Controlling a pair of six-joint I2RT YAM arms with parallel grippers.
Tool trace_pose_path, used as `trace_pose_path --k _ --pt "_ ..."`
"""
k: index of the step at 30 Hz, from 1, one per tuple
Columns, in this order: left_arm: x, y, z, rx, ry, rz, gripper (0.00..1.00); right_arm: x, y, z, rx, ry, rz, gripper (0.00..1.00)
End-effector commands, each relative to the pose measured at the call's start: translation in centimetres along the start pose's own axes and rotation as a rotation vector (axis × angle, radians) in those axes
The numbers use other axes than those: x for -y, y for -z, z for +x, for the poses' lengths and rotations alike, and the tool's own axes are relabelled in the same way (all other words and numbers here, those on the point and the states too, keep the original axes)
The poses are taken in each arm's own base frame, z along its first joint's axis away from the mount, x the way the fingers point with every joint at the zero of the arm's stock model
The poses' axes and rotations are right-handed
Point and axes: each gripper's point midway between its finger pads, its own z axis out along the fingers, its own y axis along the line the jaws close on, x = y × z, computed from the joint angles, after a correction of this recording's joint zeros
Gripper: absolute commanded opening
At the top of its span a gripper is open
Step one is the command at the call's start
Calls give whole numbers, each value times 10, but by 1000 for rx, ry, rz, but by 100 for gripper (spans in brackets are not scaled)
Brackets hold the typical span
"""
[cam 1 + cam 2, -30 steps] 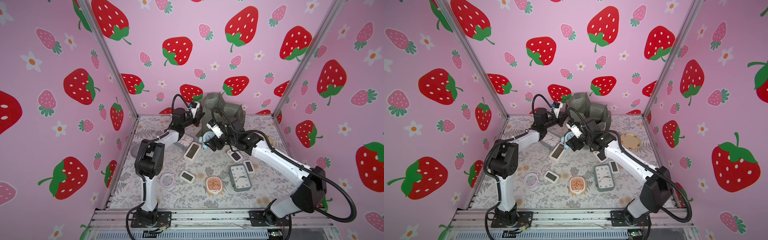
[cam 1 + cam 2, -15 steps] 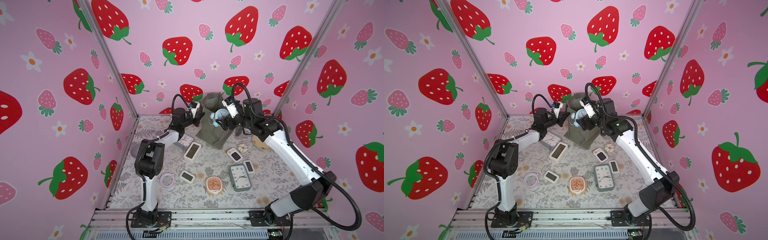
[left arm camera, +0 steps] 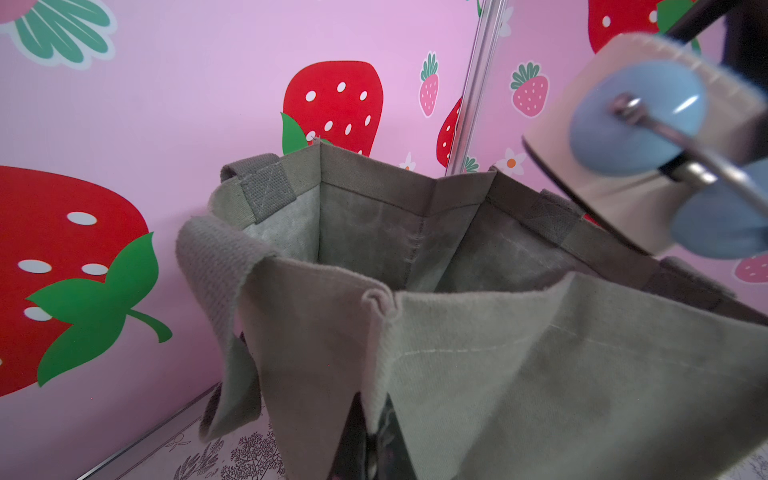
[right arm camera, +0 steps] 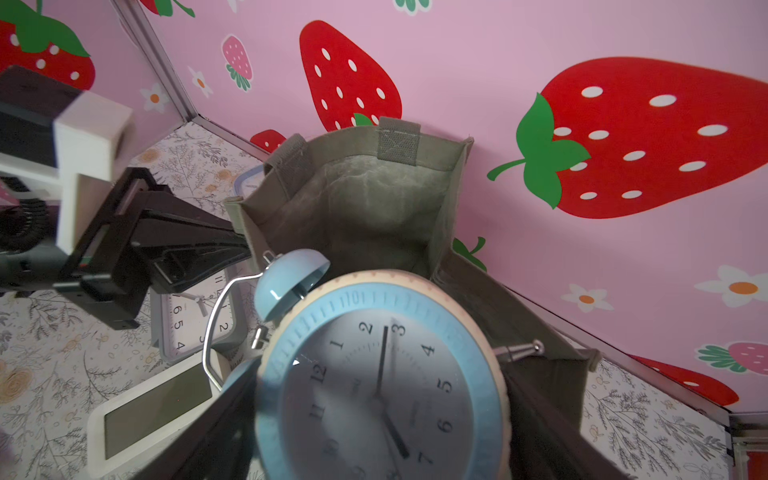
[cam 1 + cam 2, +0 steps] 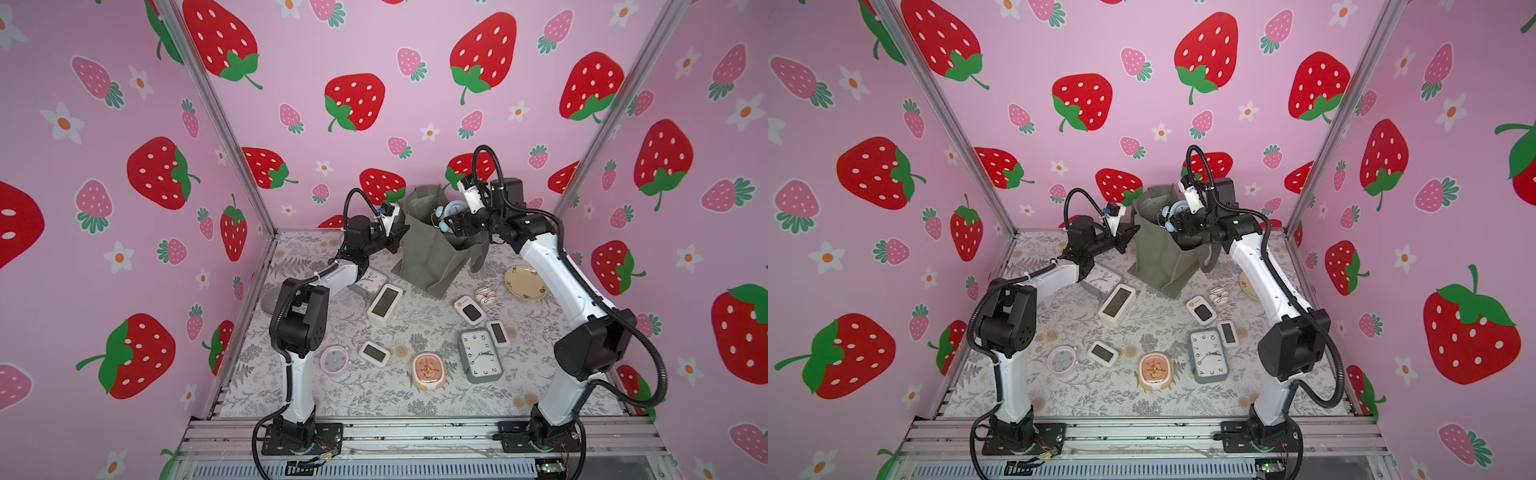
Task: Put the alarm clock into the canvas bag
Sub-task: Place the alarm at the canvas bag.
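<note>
The alarm clock (image 4: 382, 386), a round pale-blue twin-bell model, is clamped in the right gripper (image 5: 453, 222), whose dark fingers (image 4: 199, 449) grasp its body from both sides, jaws spread wide around it. In both top views the clock (image 5: 451, 209) hangs at the upper centre of the frame, over the open mouth of the canvas bag (image 5: 428, 253). In the left wrist view its bells and cream casing (image 3: 648, 137) appear at the upper right, above the bag's far rim, so it seems not yet inside, though the angle leaves that a little uncertain. The bag (image 5: 1158, 257) stands upright near the back wall, one loop handle drooping down its right side. The left gripper (image 5: 402, 232), left of the bag, is clenched on the near rim, a fold of grey-green cloth (image 3: 540, 374) pinched between its fingertips. This holds the opening wide enough that the right wrist view looks down into the bare interior (image 4: 374, 199). Below the bag the floral table (image 5: 415, 399) carries other timepieces: a white digital clock (image 5: 384, 303), a grey square clock (image 5: 480, 355), an orange clock (image 5: 428, 370) and a pink round clock (image 5: 334, 360). A plate (image 5: 525, 282) and a doughnut (image 5: 485, 296) lie at centre right.
</note>
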Motion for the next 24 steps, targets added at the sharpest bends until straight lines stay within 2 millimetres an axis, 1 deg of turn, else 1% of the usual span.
trace_pose_path --k 1,3,9,14,19,22,24 --pt "1 -7 12 -27 8 19 0 10 2 -20 47 -13 34 75" --pt "1 -7 11 -27 9 20 0 16 -7 -17 31 -22 49 74" --pt "1 -8 13 -30 12 23 0 20 -32 -5 -15 -44 48 74" --pt "-1 -7 14 -30 15 19 0 26 -47 5 -53 -63 49 73" --pt "-2 -7 13 -29 16 18 0 26 -63 19 -89 -72 32 73" --pt "-3 -7 15 -30 17 18 0 27 -66 20 -86 -94 13 72" --pt "-2 -8 15 -30 19 21 0 25 -63 16 -68 -97 -2 72"
